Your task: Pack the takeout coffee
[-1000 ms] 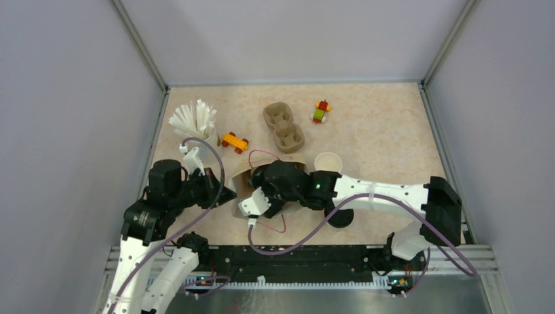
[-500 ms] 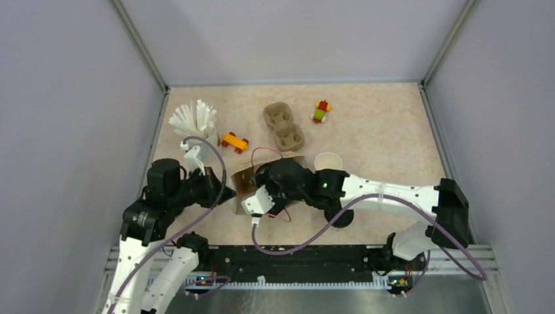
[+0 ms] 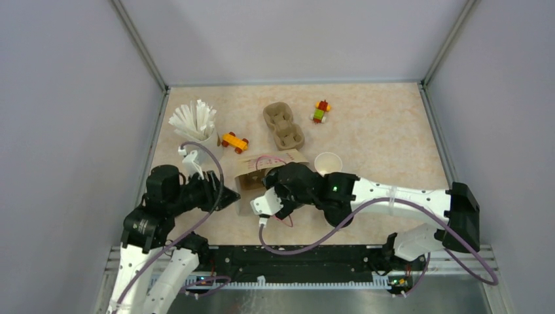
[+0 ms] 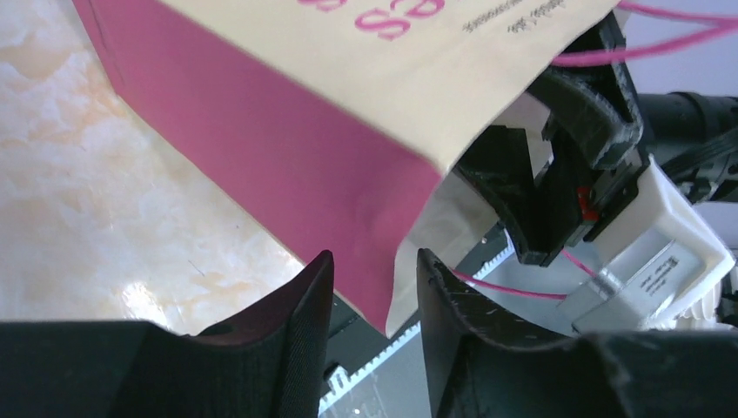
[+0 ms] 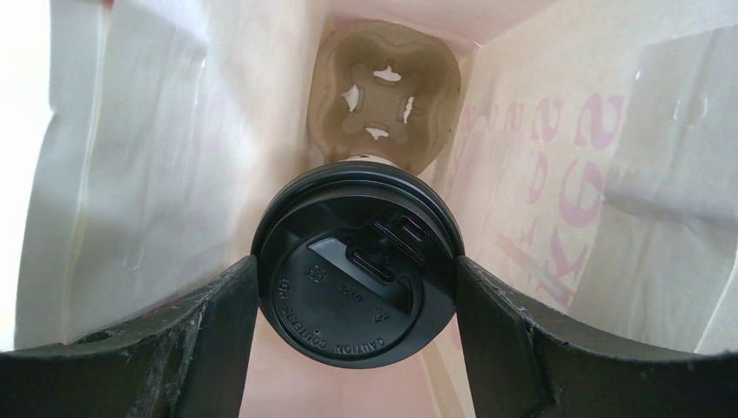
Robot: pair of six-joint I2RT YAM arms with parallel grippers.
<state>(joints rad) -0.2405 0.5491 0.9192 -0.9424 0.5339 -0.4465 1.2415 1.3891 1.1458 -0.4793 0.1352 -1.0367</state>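
Observation:
My right gripper [image 5: 357,280] reaches into a paper bag [image 5: 130,131] and is shut on a takeout coffee [image 5: 348,300], its fingers pressing both sides of the round black lid. A brown pulp tray [image 5: 385,91] lies at the bag's bottom beyond the cup. In the top view the bag [image 3: 252,171] stands on the table with the right wrist in its mouth. My left gripper [image 4: 374,261] is open, and the bag's pink corner [image 4: 383,287] hangs between its fingers without touching either. A second cup [image 3: 328,161], open and white inside, stands just right of the bag.
A second pulp tray [image 3: 283,126] sits behind the bag. A white cup of white sticks [image 3: 194,121] stands at the back left. Toy brick cars [image 3: 233,141] [image 3: 321,111] lie near it. A dark round thing [image 3: 340,218] shows partly under the right arm.
My left gripper has opened and let go of the bag's edge. My right gripper, still holding the cup, has shifted a little to the right.

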